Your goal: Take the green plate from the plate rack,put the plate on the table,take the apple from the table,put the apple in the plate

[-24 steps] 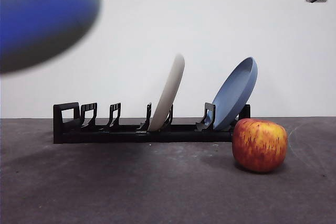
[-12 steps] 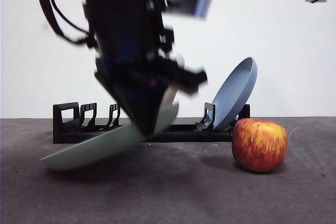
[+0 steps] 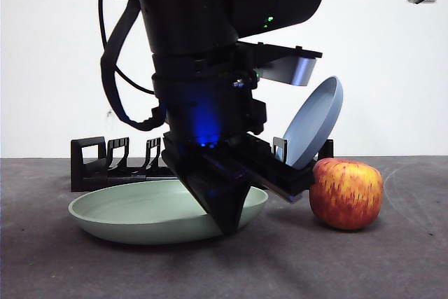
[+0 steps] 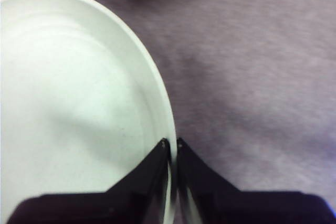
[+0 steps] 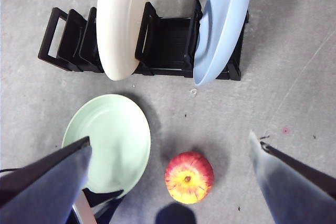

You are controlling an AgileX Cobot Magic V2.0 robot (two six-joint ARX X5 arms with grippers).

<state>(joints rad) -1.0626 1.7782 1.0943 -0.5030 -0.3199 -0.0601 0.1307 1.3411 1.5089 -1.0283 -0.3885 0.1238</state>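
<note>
the left gripper pinched the green plate by its rim, plate flat on the table; the apple lay just beside; the right gripper hung wide open above it, nearer.

Left end effector clamped, right spread.

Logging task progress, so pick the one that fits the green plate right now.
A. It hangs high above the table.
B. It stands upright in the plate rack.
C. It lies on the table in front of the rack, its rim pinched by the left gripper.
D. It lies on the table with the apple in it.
C: the green plate lies flat on the table before the plate rack, the left gripper shut on its rim; the apple sits beside it.
</note>
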